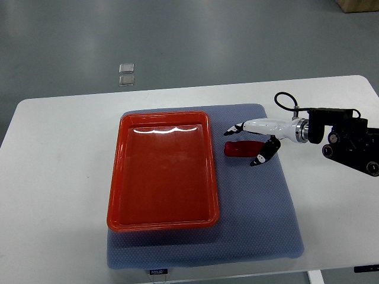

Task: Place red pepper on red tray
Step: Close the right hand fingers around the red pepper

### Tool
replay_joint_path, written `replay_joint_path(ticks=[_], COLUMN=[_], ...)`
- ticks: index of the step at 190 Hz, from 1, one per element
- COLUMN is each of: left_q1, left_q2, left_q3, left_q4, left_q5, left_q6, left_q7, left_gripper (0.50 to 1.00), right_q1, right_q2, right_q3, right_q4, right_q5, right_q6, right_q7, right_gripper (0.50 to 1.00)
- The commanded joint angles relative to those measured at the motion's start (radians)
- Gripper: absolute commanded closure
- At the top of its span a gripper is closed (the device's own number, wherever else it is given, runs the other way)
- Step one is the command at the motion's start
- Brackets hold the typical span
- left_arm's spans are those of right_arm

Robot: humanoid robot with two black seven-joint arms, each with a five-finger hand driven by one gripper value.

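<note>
Top view was all I had, looking steeply down on the white worktop (59, 177) with a blue-grey mat (260, 225) spread across its middle. The red tray (163, 222) lay on the left part of that mat, with nothing in it that I could see. The red pepper (240, 149) lay on the mat just to the right of the tray's upper right corner, close to the rim but apart from it, lying roughly lengthwise left to right.

My right hand (257, 142) reached in from the right edge, its white palm over the pepper's right end. The fingers (234, 128) were spread: one set stretched past the far side of the pepper, pointing left, while the dark-tipped ones curled down on the near side. The pepper sat between them. From that angle I couldn't be sure whether any fingertip actually touched it; it looked bracketed rather than clamped, and appeared to rest on the mat.
</note>
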Motion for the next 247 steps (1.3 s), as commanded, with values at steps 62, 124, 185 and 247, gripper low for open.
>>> replay_joint_path(ticks=[62, 124, 185, 247], left_q1=[0.0, 0.0, 0.0, 0.0], left_q2=[0.0, 0.0, 0.0, 0.0], left_q3=[0.0, 0.0, 0.0, 0.0], left_q4=[0.0, 0.0, 0.0, 0.0], left_q5=[0.0, 0.0, 0.0, 0.0], left_q6=[0.0, 0.0, 0.0, 0.0], left_q7=[0.0, 0.0, 0.0, 0.0], left_gripper=[0.5, 0.5, 0.5, 0.5], right_q1=[-0.002, -0.002, -0.002, 0.012], right_q2=[0.0, 0.005, 0.005, -0.006], right_q3=[0.001, 0.0, 0.0, 0.01], right_q4=[-0.001, 0.0, 0.0, -0.003], right_q5=[-0.001, -0.012, -0.012, -0.01], right_q6=[0.002, 0.005, 0.006, 0.002], right_q7=[0.002, 0.003, 0.005, 0.005], right_gripper=[0.734, 0.84, 0.946, 0.969])
